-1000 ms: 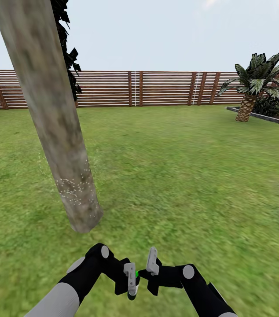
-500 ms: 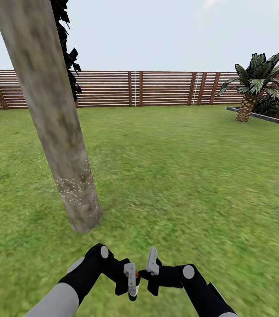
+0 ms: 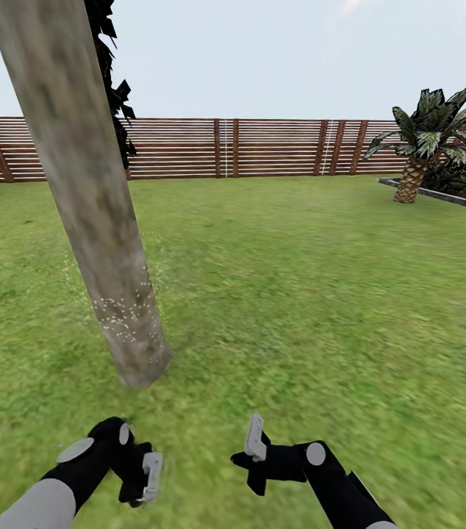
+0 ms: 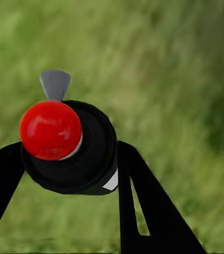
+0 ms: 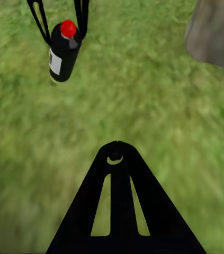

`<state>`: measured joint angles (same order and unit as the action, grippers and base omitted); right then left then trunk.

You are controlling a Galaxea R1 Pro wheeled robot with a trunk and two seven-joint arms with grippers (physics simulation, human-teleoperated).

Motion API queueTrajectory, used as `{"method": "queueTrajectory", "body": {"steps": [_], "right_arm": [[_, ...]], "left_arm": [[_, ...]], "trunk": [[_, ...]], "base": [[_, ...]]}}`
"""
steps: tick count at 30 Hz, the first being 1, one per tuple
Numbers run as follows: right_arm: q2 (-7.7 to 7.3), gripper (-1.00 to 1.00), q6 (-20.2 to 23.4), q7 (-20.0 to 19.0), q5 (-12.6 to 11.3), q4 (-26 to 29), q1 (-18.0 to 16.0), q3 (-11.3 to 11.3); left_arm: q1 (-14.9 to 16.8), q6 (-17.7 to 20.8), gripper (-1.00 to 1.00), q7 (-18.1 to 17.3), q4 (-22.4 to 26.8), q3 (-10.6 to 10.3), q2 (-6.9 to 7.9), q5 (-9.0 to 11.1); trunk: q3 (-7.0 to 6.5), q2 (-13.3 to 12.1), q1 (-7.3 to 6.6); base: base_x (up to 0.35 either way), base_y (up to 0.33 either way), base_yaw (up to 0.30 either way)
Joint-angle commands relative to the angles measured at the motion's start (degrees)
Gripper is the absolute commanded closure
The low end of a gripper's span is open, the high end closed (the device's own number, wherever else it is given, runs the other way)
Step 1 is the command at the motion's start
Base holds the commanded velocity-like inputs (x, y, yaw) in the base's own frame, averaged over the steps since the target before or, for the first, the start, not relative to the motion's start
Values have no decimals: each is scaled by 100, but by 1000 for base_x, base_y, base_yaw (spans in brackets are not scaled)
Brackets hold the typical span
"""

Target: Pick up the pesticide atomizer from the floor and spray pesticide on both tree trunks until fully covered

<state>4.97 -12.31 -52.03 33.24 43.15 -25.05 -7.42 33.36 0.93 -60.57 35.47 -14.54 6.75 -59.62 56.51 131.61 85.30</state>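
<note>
Our left end effector [image 3: 145, 477] holds the black bottle [image 4: 74, 151] with its red cap [image 4: 50, 130] above the grass, near the tree trunk [image 3: 93, 213], while our right end effector holds nothing.

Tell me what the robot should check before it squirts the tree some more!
1. Pesticide atomizer held between the left gripper's fingers: ok.
2. Red spray cap on top and uncovered: ok.
3. Nozzle aimed at the tree trunk: cannot tell.
4. Trunk fully covered: not ok; white specks sit only in a low band.
5. Right gripper holding nothing, apart from the bottle: ok.
</note>
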Motion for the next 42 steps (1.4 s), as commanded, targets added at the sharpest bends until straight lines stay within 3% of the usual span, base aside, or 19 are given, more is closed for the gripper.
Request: {"method": "queueTrajectory", "body": {"steps": [1, 2, 3, 4, 5, 6, 8, 10, 11, 12, 14, 16, 19, 23, 33, 38, 42], "right_arm": [[-17, 100, 0, 4, 8, -12, 0, 8], [-36, 100, 0, 11, 12, -23, 0, 24], [-65, 100, -3, 32, 19, -35, 0, 47], [-123, 100, -6, 57, 22, -40, 0, 63], [-241, 100, -7, 200, 22, -64, 3, 70], [-482, 100, 0, 757, -3, -335, 7, 82], [-642, 100, 7, 1801, -25, -915, 8, 302], [-682, 100, 0, 3061, -28, -1604, 9, 653], [-693, 100, -20, 4027, -32, -2174, 9, 796], [-697, -100, -212, 5068, -41, -2758, 14, 868], [-699, -100, -926, 5842, -70, -3268, 17, 958], [-710, -100, -1239, 6154, -194, -3489, 23, 1297], [-720, -100, -1359, 6274, -457, -3573, 110, 1695], [-705, -100, -1755, 6286, -999, -3585, 147, 1760], [-715, -100, -1872, 6293, -1030, -3594, 149, 1765], [-709, -100, -1879, 6296, -1030, -3595, 149, 1766], [-679, -100, -1872, 6506, -1030, -3602, 155, 1762]], "left_arm": [[5, 1, 100, 75, 25, 188, 207, 41], [6, -1, 100, 189, 44, 575, 336, 102], [3, -7, 100, 483, 38, 1359, 398, 177], [-5, -22, 100, 872, 8, 2000, 406, 223], [-10, -38, 100, 1363, -152, 2407, 353, 299], [-13, -61, 100, 2168, -786, 2793, 278, 695], [-16, -156, 100, 3250, -1653, 2971, 254, 1404], [-41, -744, 100, 4378, -2238, 3013, 249, 2075], [-53, -1158, 100, 5145, -2589, 3022, 249, 2648], [-126, -1413, 100, 5800, -2907, 3026, 248, 3375], [-351, -1693, 100, 6146, -3007, 3027, 248, 4153], [-570, -1863, 100, 6216, -3047, 3027, 212, 4636], [-944, -2284, 100, 6235, -3035, 3016, 106, 4853], [-1030, -2418, 100, 6215, -3053, 2977, 78, 4846], [-1049, -2485, 100, 6275, -3060, 3026, 126, 4908], [-1051, -2501, 100, 6292, -3062, 3022, 109, 5242], [-1051, -2507, 100, 6825, -3064, 3020, 97, 5295]], "trunk": [[0, 0, 0], [0, 0, 0], [0, 0, 0], [0, 0, 0], [0, 0, 0], [0, 0, 0], [0, 0, 0], [0, 0, 0], [0, 0, 0], [0, 0, 0], [0, 0, 0], [0, 0, 0], [0, 0, 0], [0, 0, 0], [0, 0, 0], [0, 0, 0], [0, 0, 0]], "base": [[0, 0, 0], [0, 0, 0], [0, 0, 0], [0, 0, 0], [0, 0, 0], [0, 0, 0], [0, 0, 0], [0, 0, 0], [0, 0, 0], [0, 0, 0], [0, 0, 0], [0, 0, 0], [0, 0, 0], [0, 0, 0], [-50, -41, 1], [-261, -174, 226], [-285, -142, 277]]}}
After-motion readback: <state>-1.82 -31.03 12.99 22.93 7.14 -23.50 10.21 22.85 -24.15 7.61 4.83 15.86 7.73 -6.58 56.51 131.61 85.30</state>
